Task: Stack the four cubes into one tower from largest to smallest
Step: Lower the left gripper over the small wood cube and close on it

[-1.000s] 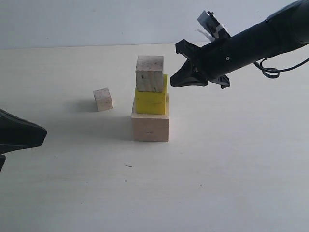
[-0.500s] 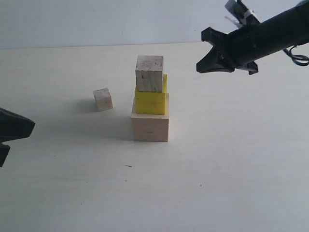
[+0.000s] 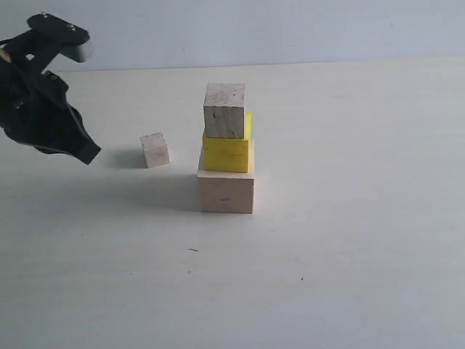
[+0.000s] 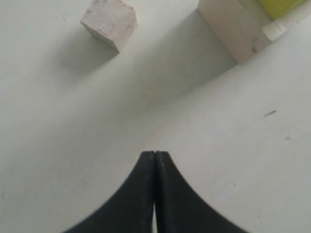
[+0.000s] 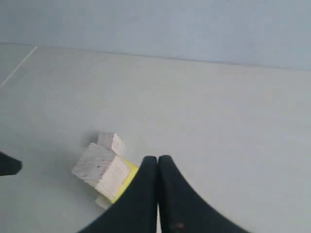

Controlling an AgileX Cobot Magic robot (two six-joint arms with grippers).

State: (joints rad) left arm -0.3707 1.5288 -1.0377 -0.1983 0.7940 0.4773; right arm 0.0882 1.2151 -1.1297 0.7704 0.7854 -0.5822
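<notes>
Pale wood, the last small cube [image 3: 155, 150] lies between your left gripper [image 3: 89, 154], jaws together, and the three-high tower [image 3: 227, 153]; your right gripper [image 5: 157, 158], likewise closed, hangs farther off.

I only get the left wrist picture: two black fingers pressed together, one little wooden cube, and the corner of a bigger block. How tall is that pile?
Observer: Three high: a large pale cube, a yellow cube on it, a speckled cube on top.
Operator: Is the top one centred?
Observer: No; in the exterior view a strip of yellow shows past its right side.
Operator: Where's the other arm?
Observer: Not in the exterior view; its own wrist camera shows the right gripper shut, holding nothing.
</notes>
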